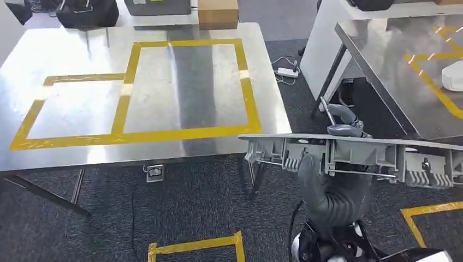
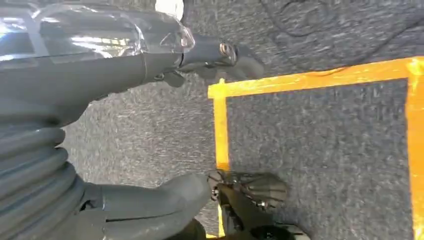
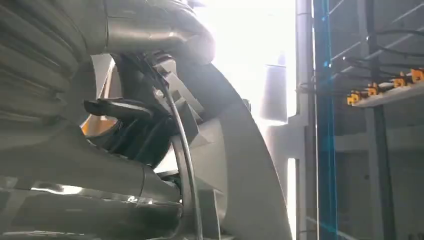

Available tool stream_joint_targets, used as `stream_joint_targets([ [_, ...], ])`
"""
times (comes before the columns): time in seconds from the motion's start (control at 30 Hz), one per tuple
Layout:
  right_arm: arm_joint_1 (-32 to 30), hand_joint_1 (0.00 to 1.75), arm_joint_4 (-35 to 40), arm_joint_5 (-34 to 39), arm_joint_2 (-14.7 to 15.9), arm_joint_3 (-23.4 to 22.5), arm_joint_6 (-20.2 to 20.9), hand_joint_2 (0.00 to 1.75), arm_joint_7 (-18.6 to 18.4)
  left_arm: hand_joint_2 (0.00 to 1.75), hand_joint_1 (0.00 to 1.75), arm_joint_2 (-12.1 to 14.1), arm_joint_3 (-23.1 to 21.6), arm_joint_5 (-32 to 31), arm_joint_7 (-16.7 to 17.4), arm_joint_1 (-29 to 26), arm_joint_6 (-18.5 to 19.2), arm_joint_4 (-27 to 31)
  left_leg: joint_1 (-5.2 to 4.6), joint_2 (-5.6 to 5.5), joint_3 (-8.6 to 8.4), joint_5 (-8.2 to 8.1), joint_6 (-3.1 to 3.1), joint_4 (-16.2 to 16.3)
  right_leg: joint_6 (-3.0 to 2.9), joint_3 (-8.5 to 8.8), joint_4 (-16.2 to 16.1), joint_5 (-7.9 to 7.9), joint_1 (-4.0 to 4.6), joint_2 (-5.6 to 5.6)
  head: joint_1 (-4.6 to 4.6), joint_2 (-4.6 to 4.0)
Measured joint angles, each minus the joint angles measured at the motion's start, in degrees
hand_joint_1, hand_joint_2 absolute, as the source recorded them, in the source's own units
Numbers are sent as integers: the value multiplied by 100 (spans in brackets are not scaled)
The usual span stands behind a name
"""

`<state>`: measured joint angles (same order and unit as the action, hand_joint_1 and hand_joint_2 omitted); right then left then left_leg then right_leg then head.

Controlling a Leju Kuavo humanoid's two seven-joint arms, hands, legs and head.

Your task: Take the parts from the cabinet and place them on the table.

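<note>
A long grey plastic part (image 1: 355, 155) with ribs and clips hangs level over the carpet, just right of the steel table's (image 1: 82, 142) near right corner. My right hand (image 1: 330, 180) grips it from below near its middle, fingers wrapped over its top edge. Close up, the right wrist view has the curved grey part (image 3: 240, 150) pressed against the right hand (image 3: 125, 125). My left hand (image 2: 150, 70) hangs over the carpet, fingers stretched out and apart, holding nothing.
Yellow tape rectangles (image 1: 185, 87) mark the tabletop. A cardboard box (image 1: 217, 12) and dark gear sit at the table's far edge. A second steel table (image 1: 404, 71) and white stand lie to the right. A power strip (image 1: 286, 72) and cables lie on the carpet.
</note>
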<state>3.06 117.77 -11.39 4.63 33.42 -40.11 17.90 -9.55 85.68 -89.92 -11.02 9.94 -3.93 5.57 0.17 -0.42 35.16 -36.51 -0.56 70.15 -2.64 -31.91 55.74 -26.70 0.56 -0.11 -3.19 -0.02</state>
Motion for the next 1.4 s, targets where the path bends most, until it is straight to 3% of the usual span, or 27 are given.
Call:
stream_joint_targets([
  [0.03,-10,175,-2,0,0,0,0,175,0,175,0,4,0,0,2,-10,0,0,36,3,244,-140,-47,299,32,26,3,-38,-27,1,15,0],
  [0.07,-12,175,-2,0,0,0,0,175,0,175,0,11,0,0,2,-23,0,0,71,12,395,-128,-100,395,71,57,13,-77,-59,8,28,0],
  [0.1,-13,175,-4,0,-2,0,0,175,0,175,0,24,0,0,2,-32,0,0,108,28,419,65,-163,253,113,105,29,-132,-97,17,53,0],
  [0.13,-14,175,-4,2,-4,0,0,175,0,175,0,35,0,0,2,-33,0,0,147,40,334,359,-208,-73,161,163,52,-190,-135,24,77,0],
  [0.2,-12,175,-4,0,-11,-2,0,175,0,175,0,48,0,0,2,-32,0,2,232,82,79,1030,-319,-960,282,270,146,-348,-212,20,107,0],
  [0.23,-17,175,-9,0,-9,-2,0,175,4,175,0,35,0,-2,7,-33,0,0,160,81,106,857,-334,-918,339,294,185,-399,-206,29,187,0],
  [0.27,-12,175,-18,2,-11,-4,0,175,11,175,0,39,-2,0,4,-27,0,2,158,147,120,702,-161,-947,396,223,232,-439,-198,33,267,0],
  [0.3,-7,175,-17,5,-11,2,2,175,11,175,0,48,0,-2,2,-42,0,2,148,124,117,838,-68,-922,436,229,244,-481,-195,25,190,0],
  [0.33,-24,175,-22,5,-11,2,2,175,11,175,0,55,0,-2,7,-49,0,2,141,125,109,795,-12,-918,462,278,235,-481,-203,26,149,0],
  [0.4,-5,175,-15,5,-11,-7,0,175,13,175,0,44,2,0,4,-43,-2,2,159,89,19,788,35,-928,512,273,306,-480,-223,14,129,0],
  [0.47,-5,175,-15,5,-11,-2,0,175,13,175,0,46,0,-2,0,-33,0,4,152,89,-73,726,115,-951,540,-88,1002,-628,-216,14,13,0],
  [0.53,-10,175,-20,5,-11,-2,0,175,13,175,0,46,2,0,0,-36,0,4,114,85,-137,655,149,-951,534,-617,1784,-1004,-209,13,-72,0],
  [0.57,-14,175,-24,5,-11,-2,0,175,13,175,0,46,2,0,2,-40,0,4,88,80,-174,618,160,-951,515,-795,1968,-1112,-201,12,-103,0],
  [0.6,-14,175,-31,5,-11,-4,0,175,13,175,0,50,2,0,0,-41,0,4,61,73,-234,572,165,-951,474,-863,1925,-1058,-179,13,-135,0],
  [0.63,-14,175,-31,5,-11,-2,0,175,13,175,0,50,2,0,0,-39,-2,4,30,63,-301,526,179,-956,403,-827,1681,-833,-142,15,-151,0],
  [0.67,-14,175,-31,5,-11,-2,0,175,13,175,0,50,2,0,0,-37,-2,4,0,60,-380,483,185,-964,304,-715,1275,-475,-90,16,-175,0],
  [0.7,-12,175,-31,5,-11,-4,0,175,13,175,0,46,2,0,0,-37,-2,2,-26,60,-453,441,191,-986,169,-582,829,-85,-19,18,-203,0],
  [0.73,-10,175,-28,5,-9,-2,0,175,13,175,0,26,2,-2,0,-47,0,2,1,64,-470,416,196,-1018,13,-504,583,72,60,12,-205,0],
  [0.77,-12,175,-33,11,-9,-7,0,175,13,175,0,15,2,0,0,-24,-2,4,-21,32,-498,403,170,-1042,-36,-537,583,-215,68,15,-85,0],
  [0.8,-12,175,-26,9,-11,-2,0,175,13,175,0,15,2,0,0,-23,-2,2,-8,51,-473,391,130,-1055,-92,-435,412,-129,84,15,-134,0],
  [0.83,-21,175,-20,11,-9,-2,0,175,13,175,0,15,2,-2,0,-27,0,2,-13,75,-486,418,112,-1001,-47,-403,361,6,82,4,-166,0],
  [0.87,-22,175,-28,29,-11,-4,0,175,7,175,0,28,2,-2,-6,-34,0,2,-23,64,-527,411,149,-1015,328,-373,333,18,44,10,-157,0],
  [0.9,-14,175,-28,52,-11,-9,0,175,-9,175,0,26,0,-2,-18,-26,0,2,-20,79,-546,383,149,-1045,382,-367,342,33,40,13,-110,0],
  [0.93,-13,175,-28,74,-11,-9,0,175,-17,175,0,26,0,-2,-39,-19,-2,2,-19,69,-562,361,142,-1072,305,-363,343,-6,46,13,-96,0],
  [1.07,-13,175,-31,118,-9,-7,0,175,-9,175,0,33,0,-2,-81,-15,-2,2,-25,55,-605,336,128,-1153,265,-363,340,-38,42,2,-72,0],
  [1.4,28,175,-28,79,11,-2,0,175,-67,175,0,37,-2,-2,-98,-15,-4,2,-26,58,-619,337,126,-1183,244,-337,339,-50,37,2,-11,0],
])
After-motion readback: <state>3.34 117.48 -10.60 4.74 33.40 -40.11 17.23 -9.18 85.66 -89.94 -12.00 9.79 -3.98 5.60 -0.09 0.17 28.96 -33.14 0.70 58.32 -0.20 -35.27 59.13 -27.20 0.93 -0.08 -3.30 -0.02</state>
